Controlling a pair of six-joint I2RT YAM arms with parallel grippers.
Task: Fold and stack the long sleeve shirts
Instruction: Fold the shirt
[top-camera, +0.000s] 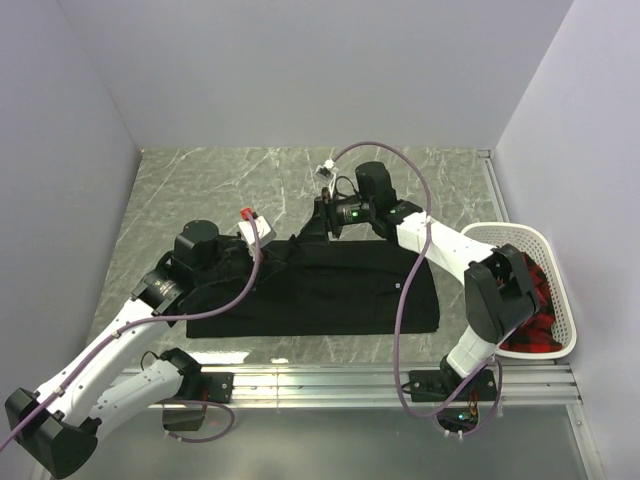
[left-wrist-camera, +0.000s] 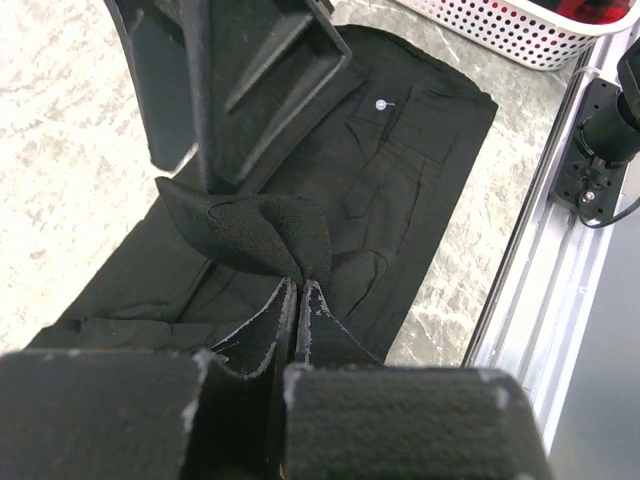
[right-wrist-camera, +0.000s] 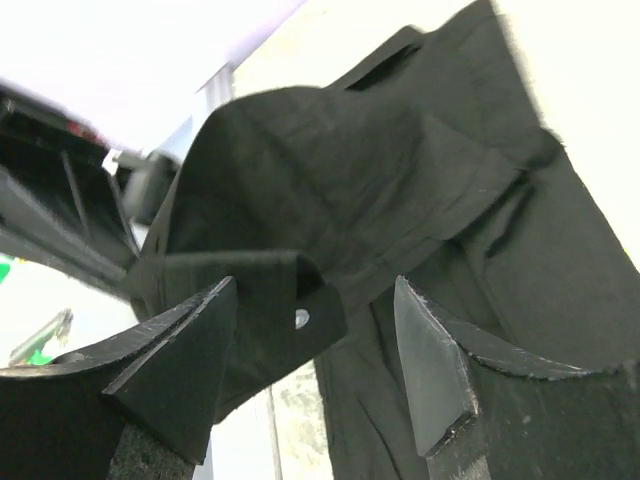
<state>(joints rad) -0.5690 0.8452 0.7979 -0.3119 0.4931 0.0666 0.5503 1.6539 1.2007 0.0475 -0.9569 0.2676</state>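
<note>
A black long sleeve shirt lies spread across the middle of the marble table, and in the left wrist view a pale button shows on it. My left gripper is at the shirt's upper left part, shut on a raised fold of its black cloth. My right gripper hovers just beyond, at the shirt's far edge. Its jaws stand open around a lifted cuff with a small pale button. The cuff hangs between the fingers, nearer the left one.
A white perforated basket stands at the right edge of the table, with red and black plaid cloth in it. An aluminium rail runs along the near edge. Grey walls close in the left, far and right sides.
</note>
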